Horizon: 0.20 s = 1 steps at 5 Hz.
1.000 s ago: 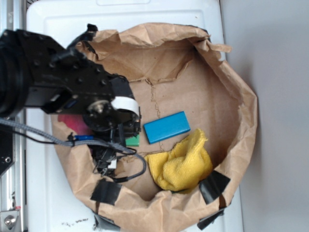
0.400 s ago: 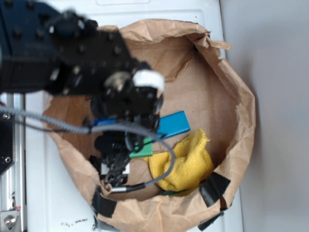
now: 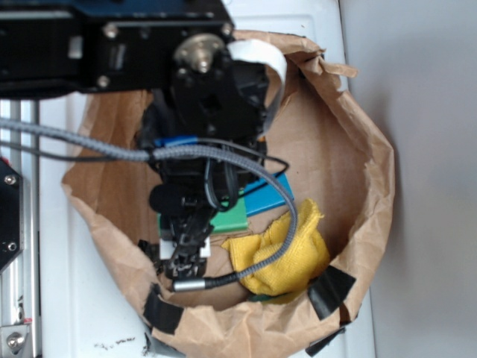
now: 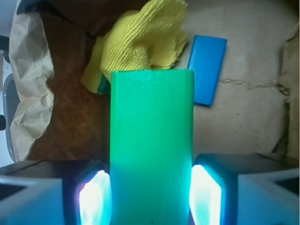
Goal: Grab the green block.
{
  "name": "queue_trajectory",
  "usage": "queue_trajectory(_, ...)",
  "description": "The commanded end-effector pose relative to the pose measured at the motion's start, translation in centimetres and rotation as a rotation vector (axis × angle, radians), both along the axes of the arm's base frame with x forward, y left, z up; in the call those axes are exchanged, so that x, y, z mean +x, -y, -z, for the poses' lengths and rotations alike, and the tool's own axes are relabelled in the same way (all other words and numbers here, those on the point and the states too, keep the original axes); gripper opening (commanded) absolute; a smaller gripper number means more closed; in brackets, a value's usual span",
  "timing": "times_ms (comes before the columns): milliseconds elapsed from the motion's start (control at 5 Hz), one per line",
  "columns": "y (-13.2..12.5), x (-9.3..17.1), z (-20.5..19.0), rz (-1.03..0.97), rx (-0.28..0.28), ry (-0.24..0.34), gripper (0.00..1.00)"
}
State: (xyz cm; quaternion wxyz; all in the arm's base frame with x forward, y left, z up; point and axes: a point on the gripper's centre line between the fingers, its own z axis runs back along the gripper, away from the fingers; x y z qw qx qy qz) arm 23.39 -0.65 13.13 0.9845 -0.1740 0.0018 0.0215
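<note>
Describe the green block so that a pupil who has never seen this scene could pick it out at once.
Look inside the crumpled brown paper bag. Under the black arm, the gripper pinches a flat green block between its two pads. Its neighbours are a blue block and a yellow cloth; only it is bright green.

A flat, smooth, plain green block (image 4: 151, 147) is clamped by its long sides between the two fingers of the gripper (image 4: 151, 197), one end pointing away from the arm, seen above the floor of a brown paper bag (image 3: 358, 134).
</note>
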Motion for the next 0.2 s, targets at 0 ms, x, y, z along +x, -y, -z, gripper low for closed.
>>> queue_trajectory(0, -1.61, 0.11, -2.46, -0.071, 0.049, 0.210, 0.13)
